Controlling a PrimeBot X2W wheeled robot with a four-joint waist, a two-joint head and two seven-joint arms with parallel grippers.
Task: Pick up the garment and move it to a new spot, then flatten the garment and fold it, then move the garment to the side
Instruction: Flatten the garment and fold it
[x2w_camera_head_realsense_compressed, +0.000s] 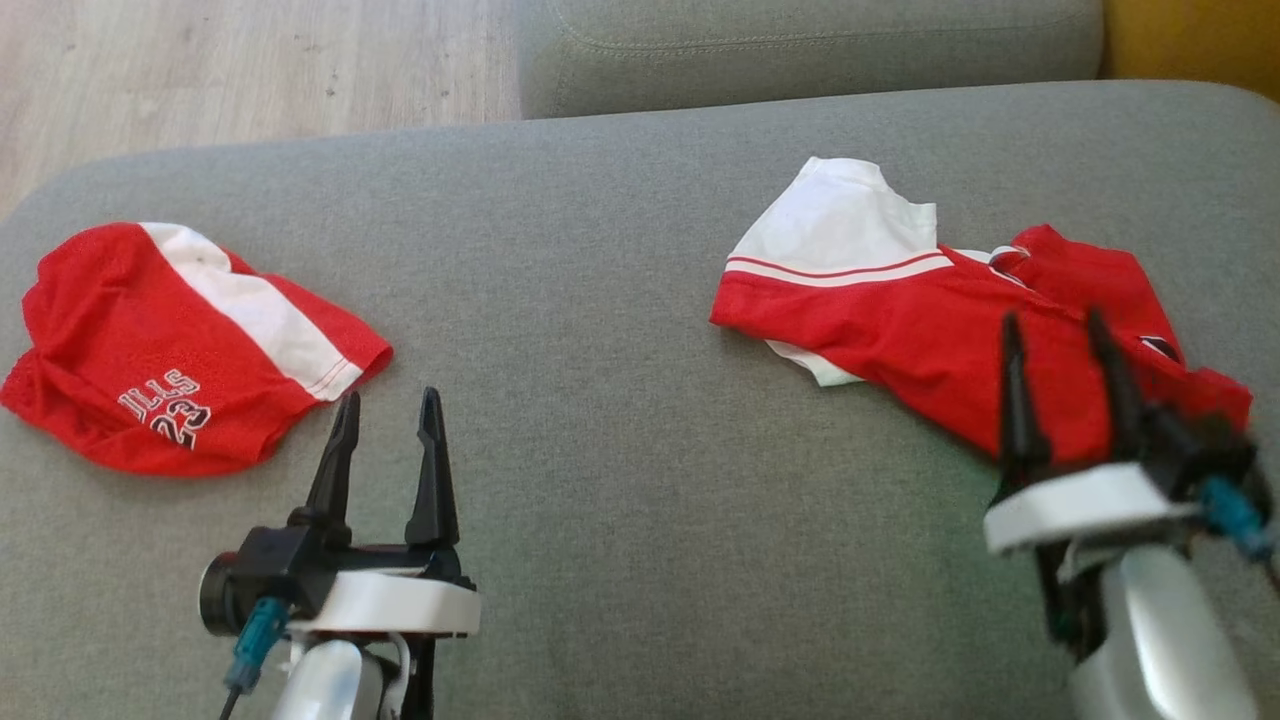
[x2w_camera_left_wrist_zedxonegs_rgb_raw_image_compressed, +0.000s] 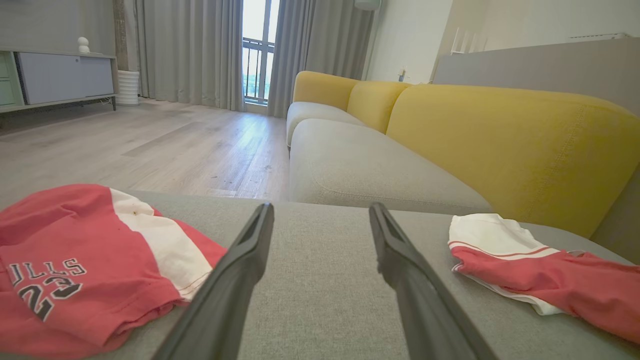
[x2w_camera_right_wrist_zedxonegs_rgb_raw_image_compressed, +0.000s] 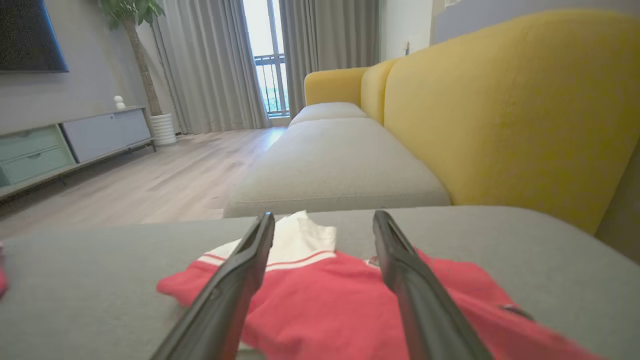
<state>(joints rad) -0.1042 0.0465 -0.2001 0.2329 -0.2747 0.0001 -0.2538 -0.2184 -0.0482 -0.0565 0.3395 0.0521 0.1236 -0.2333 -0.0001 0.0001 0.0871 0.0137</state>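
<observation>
Grey sofa seats (x2w_camera_left_wrist_zedxonegs_rgb_raw_image_compressed: 350, 165) had yellow backs (x2w_camera_left_wrist_zedxonegs_rgb_raw_image_compressed: 500, 145); pale wood floor (x2w_camera_left_wrist_zedxonegs_rgb_raw_image_compressed: 150, 145) ran to grey curtains (x2w_camera_left_wrist_zedxonegs_rgb_raw_image_compressed: 190, 50) around a bright balcony window (x2w_camera_left_wrist_zedxonegs_rgb_raw_image_compressed: 257, 50). Low cabinet (x2w_camera_right_wrist_zedxonegs_rgb_raw_image_compressed: 75, 140) and potted plant (x2w_camera_right_wrist_zedxonegs_rgb_raw_image_compressed: 130, 9) stood by the grey wall (x2w_camera_right_wrist_zedxonegs_rgb_raw_image_compressed: 75, 85), dark TV (x2w_camera_right_wrist_zedxonegs_rgb_raw_image_compressed: 25, 35) hung above.

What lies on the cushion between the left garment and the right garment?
Bare grey cushion, plain in the head view. The left garment and right garment lie apart; the open left hand sits nearer the left one.
</observation>
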